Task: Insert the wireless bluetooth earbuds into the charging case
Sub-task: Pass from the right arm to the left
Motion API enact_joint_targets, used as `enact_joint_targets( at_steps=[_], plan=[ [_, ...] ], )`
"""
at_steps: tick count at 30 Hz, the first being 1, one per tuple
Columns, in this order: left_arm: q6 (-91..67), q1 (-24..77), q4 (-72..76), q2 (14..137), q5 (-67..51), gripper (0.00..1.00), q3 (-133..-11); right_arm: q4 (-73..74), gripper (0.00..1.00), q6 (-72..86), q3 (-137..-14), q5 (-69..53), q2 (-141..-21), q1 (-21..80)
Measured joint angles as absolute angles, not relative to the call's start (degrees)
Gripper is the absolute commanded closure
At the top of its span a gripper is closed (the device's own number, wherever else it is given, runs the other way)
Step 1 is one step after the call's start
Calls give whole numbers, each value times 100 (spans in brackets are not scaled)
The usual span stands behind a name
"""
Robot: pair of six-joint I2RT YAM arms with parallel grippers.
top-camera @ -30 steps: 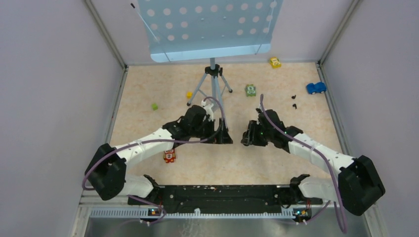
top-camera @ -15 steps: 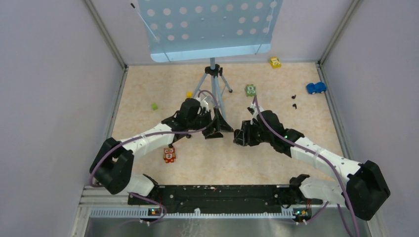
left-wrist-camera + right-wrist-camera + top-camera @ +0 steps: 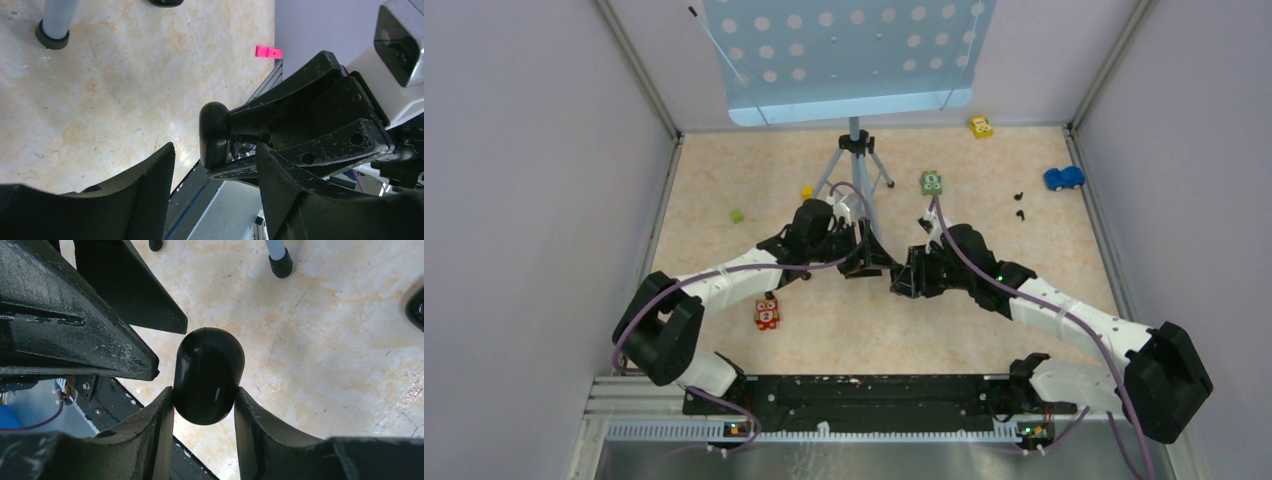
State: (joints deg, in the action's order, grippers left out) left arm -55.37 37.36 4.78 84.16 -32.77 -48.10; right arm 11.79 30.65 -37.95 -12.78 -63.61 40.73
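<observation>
I have right pincer (image 3: 204, 396) clamped on charging case (image 3: 207, 367), steadying it | left pincer (image 3: 214, 156) apart just beside, likely to take it over.

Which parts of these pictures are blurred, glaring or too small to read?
Top external view: even light, sharp, yet the earbuds are mere specks. Left wrist view: pale glare on the table, blurred background past its edge. Right wrist view: the charging case is sharp, faintly glossy.
</observation>
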Motion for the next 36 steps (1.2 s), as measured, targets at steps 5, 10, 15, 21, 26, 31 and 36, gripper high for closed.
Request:
enact_joint_targets(
  at_steps=[5, 10, 15, 21, 26, 31, 36],
  plan=[
    [-5531, 3804, 611, 8423, -3371, 39, -4810, 1149, 71, 3098, -3795, -1321, -6403, 4073],
    [-5511, 3889, 600, 8545, -3406, 47, -4812, 1013, 70, 3170, -3795, -1367, -6403, 4073],
    [-5494, 3907, 602, 8582, -3406, 54, -4812, 941, 71, 3208, -3795, -1433, -6403, 4080],
    [-5487, 3918, 642, 8617, -3485, 81, -4812, 945, 61, 3216, -3795, -1461, -6403, 4091],
    [-5463, 3916, 751, 8646, -3503, 96, -4812, 974, 23, 3269, -3809, -1356, -6383, 4115],
    [-5339, 3861, 755, 8648, -3535, 93, -4812, 1299, 13, 3341, -3979, -1179, -6215, 4069],
    [-5105, 3640, 735, 8604, -3747, 97, -4812, 1061, 14, 3750, -3892, -1577, -5599, 3680]
  ],
)
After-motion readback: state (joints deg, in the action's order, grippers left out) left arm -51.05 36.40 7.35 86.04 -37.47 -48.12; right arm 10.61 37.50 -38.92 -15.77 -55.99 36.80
